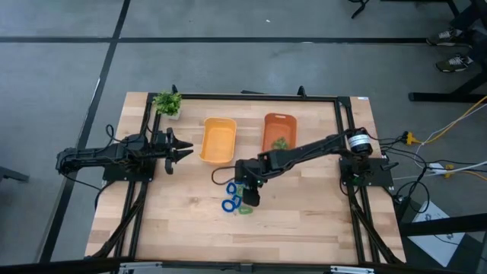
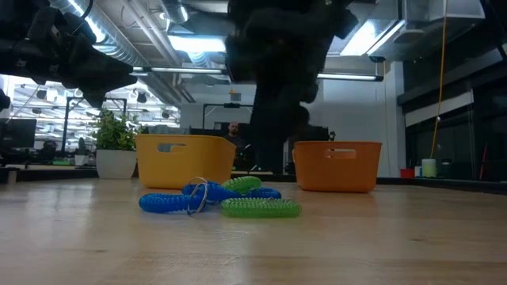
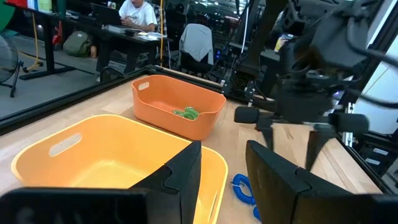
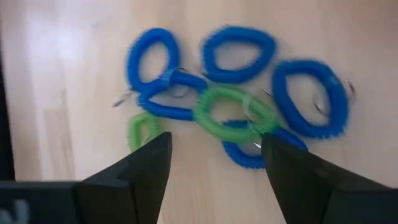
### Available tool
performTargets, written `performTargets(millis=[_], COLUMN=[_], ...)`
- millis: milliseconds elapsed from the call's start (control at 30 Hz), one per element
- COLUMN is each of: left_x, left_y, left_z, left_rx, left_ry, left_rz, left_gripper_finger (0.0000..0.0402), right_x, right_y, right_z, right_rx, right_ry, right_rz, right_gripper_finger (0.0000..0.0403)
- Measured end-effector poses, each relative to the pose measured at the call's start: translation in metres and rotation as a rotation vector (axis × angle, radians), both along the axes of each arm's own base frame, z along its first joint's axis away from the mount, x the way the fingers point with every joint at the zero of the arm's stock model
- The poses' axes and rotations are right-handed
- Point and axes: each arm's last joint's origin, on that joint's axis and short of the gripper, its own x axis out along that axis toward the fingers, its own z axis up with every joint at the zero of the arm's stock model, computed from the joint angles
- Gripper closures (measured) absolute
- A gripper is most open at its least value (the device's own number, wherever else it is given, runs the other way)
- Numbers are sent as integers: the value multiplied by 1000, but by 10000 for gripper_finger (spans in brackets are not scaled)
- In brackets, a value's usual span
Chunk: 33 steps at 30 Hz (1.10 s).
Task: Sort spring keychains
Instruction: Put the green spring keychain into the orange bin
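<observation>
Several spring keychains (image 4: 230, 93), blue and green coil loops, lie in a loose pile on the wooden table (image 1: 236, 202), near its middle (image 2: 218, 199). My right gripper (image 4: 214, 149) hangs open just above the pile, pointing steeply down, one finger on each side of the green loop (image 4: 233, 112) and touching nothing (image 1: 249, 196). More green keychains lie inside the orange bin (image 3: 205, 102). My left gripper (image 3: 224, 162) waits open and level at the table's left (image 1: 185, 150), facing the yellow bin (image 1: 205, 141).
The yellow bin (image 3: 37, 168) and the orange bin (image 1: 268, 129) stand side by side at the far middle of the table. A small potted plant (image 1: 167, 103) stands at the far left corner. A black frame rail (image 1: 251, 97) runs along the table's far edge.
</observation>
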Motion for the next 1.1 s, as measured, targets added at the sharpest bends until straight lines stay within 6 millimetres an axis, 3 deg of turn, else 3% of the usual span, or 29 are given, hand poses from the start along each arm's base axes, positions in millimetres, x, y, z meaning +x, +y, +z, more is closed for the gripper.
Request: performTargets(millis=[300,500,867,1100], left_x=[0,0,0,0], left_y=[0,0,0,0], left_z=[0,0,0,0], left_rx=[0,0,0,0], left_ry=[0,0,0,0], left_rz=[0,0,0,0], left_gripper_finger=[279,279,279,279], right_x=[-7,-9,-3,-6], right_y=[33,47,47,27], right_z=[1,2,5,-12], right_rx=[-140,-328,-421,-470], right_ry=[-89,-146,-238,-183], right_rz=[422,569,631,611], right_gripper_finger=[155,155,155,155])
